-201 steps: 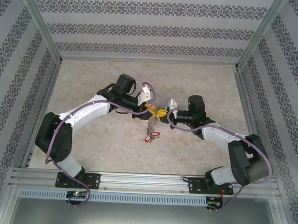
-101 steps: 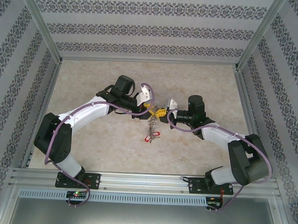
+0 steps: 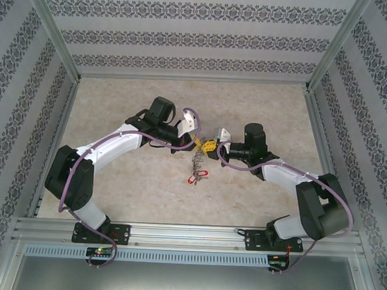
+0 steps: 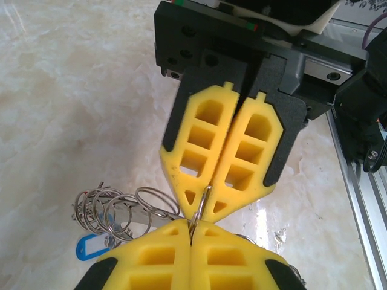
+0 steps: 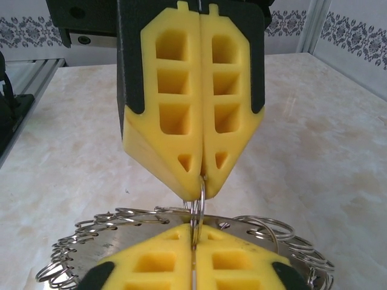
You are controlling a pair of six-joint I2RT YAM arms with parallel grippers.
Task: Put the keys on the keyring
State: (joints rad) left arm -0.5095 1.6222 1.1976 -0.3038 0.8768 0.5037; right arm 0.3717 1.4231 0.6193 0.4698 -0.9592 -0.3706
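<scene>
Just shut left gripper (image 5: 201, 179) onto keyring (image 3: 196, 159), pinched opposite by closed right gripper (image 4: 204, 203), bracing it at 2 points for threading.

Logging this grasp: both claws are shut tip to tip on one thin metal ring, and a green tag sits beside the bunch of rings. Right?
The tag is blue, not green; the left wrist view shows it. The rest stands: left claw and right claw are shut tip to tip on one thin metal ring, the tag beside the bunch of rings.
</scene>
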